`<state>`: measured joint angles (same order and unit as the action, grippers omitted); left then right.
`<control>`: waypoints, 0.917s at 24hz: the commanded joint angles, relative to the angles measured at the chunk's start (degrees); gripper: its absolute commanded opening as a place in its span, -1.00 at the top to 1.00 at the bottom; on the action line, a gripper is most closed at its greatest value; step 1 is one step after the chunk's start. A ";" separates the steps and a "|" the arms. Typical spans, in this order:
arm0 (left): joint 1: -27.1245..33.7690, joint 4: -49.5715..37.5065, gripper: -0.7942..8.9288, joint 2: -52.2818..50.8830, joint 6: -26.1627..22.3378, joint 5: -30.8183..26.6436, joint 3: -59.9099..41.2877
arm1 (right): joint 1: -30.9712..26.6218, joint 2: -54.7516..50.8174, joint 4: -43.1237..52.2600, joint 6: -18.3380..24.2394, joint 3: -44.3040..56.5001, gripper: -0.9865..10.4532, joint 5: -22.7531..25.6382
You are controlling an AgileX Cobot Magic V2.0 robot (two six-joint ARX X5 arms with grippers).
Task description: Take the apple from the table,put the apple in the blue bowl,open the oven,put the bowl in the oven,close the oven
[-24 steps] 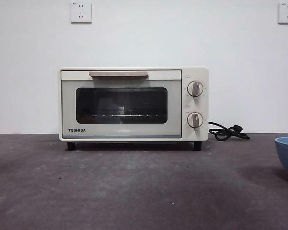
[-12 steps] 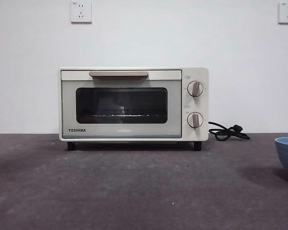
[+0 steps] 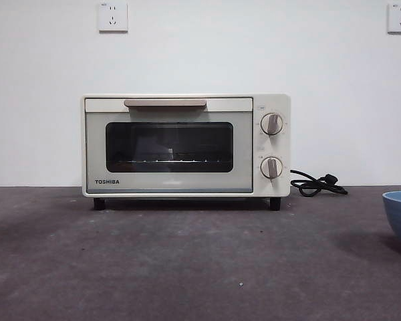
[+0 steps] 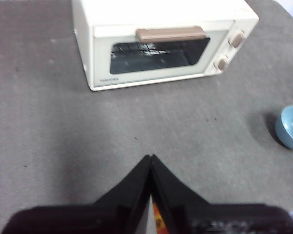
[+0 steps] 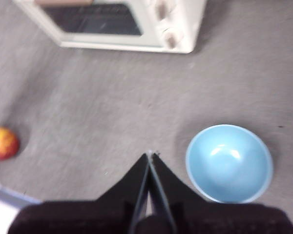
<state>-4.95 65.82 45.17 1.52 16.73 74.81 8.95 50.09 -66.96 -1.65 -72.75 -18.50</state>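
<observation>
Apple on the table at nine o'clock of the right gripper, oven shut at twelve with cord trailing toward three, blue bowl empty at three, left gripper and right both pinched closed above bare tabletop.

We see a plain white wall with two white power sockets high up.
</observation>
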 commanded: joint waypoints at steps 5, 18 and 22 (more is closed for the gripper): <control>-2.82 3.13 0.85 0.72 -1.66 0.22 -0.02 | 13.86 9.64 3.65 0.46 -0.17 0.85 -0.11; -3.37 9.66 0.85 -3.69 -0.81 5.92 -0.04 | 44.63 49.44 14.25 2.82 -23.52 0.23 5.79; -3.34 9.68 0.85 -5.35 -0.37 5.95 -0.04 | 48.44 58.60 14.38 3.43 -35.30 -0.46 10.62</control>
<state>-8.05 75.77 40.18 0.69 22.28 74.81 57.17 107.72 -52.62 1.15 -107.68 -8.21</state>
